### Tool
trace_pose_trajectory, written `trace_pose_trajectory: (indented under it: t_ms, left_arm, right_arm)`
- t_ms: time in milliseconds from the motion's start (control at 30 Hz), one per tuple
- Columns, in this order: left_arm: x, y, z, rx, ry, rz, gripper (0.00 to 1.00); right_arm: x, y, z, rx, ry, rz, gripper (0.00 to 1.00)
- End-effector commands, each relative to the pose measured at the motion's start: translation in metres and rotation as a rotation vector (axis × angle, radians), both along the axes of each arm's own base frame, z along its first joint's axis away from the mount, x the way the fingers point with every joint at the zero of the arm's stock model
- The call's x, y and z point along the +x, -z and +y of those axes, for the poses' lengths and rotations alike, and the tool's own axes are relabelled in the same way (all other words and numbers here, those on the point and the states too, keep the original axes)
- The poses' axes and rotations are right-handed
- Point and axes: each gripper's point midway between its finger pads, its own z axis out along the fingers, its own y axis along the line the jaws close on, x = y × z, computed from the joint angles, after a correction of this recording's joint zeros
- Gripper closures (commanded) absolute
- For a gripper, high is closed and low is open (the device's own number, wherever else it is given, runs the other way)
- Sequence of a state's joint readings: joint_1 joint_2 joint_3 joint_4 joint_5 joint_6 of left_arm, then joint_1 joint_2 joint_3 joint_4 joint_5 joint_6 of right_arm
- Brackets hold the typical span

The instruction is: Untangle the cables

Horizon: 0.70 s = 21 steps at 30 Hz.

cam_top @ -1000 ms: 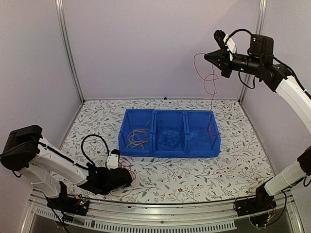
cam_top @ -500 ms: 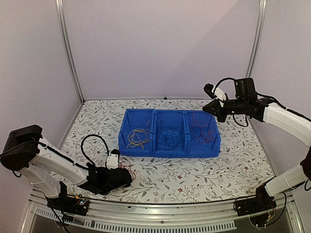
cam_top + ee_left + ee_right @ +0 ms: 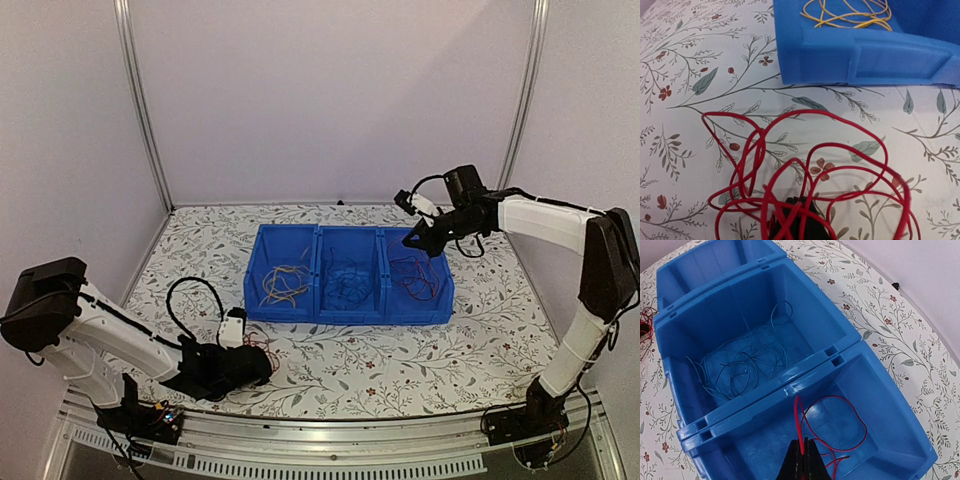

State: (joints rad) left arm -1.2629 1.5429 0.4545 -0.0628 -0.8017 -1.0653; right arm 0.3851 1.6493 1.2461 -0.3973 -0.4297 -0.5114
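Top view: blue bin held yellow-tan cables left, dark blue cables middle, red cables right, with the right gripper over them. Left wrist: red tangle lay on the counter beside the bin, likely limp, light and springy, best pinched at one outer loop; left gripper sat under it, jaws' state unclear. Right wrist: right jaws were together, clamped on a red strand

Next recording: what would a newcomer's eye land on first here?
The bright blue three-compartment bin mid-table, with yellow-tan cables in its left compartment and dark blue cables in the middle one. Next, the right gripper above the right compartment, jaws pinched on a red cable that trails into it. Then the tangle of red cables on the floral tabletop at the left gripper.
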Motion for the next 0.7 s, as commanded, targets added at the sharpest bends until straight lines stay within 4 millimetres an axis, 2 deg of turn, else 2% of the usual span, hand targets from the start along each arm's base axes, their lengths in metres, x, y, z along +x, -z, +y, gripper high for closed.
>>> trace_pose_trajectory:
  t_ms: [0,100,200,300,333,433,467,533,667]
  left_arm:
    - [-0.007,0.008,0.009,0.051,0.008,0.045,1.00]
    - [-0.008,-0.003,0.004,0.042,0.030,0.011,1.00]
    - [-0.008,-0.021,-0.004,0.037,0.082,-0.042,1.00]
    - [-0.010,-0.043,-0.018,-0.024,0.159,-0.092,1.00]
    - [-0.011,-0.052,-0.030,-0.065,0.217,-0.111,1.00]
    - [-0.021,-0.076,-0.056,-0.177,0.397,-0.165,1.00]
    - [-0.023,-0.083,-0.059,-0.204,0.424,-0.179,1.00]
    - [-0.025,-0.093,-0.060,-0.239,0.450,-0.201,1.00]
    - [-0.030,-0.107,-0.064,-0.284,0.507,-0.224,1.00]
  right_arm:
    - [0.007,0.053,-0.010,-0.111,0.070,0.197,1.00]
    - [0.012,0.067,-0.022,-0.195,0.129,0.201,0.88]
    - [0.008,0.062,-0.032,-0.250,0.147,0.201,0.70]
    - [0.006,0.039,-0.039,-0.280,0.149,0.162,0.52]
    - [0.008,0.031,-0.044,-0.300,0.166,0.124,0.48]
    - [0.011,-0.020,-0.048,-0.290,0.200,-0.047,0.31]
    - [0.008,-0.039,-0.045,-0.277,0.194,-0.101,0.27]
    - [-0.002,-0.059,-0.031,-0.256,0.150,-0.151,0.23]
    - [-0.044,-0.070,0.028,-0.134,-0.062,-0.134,0.15]
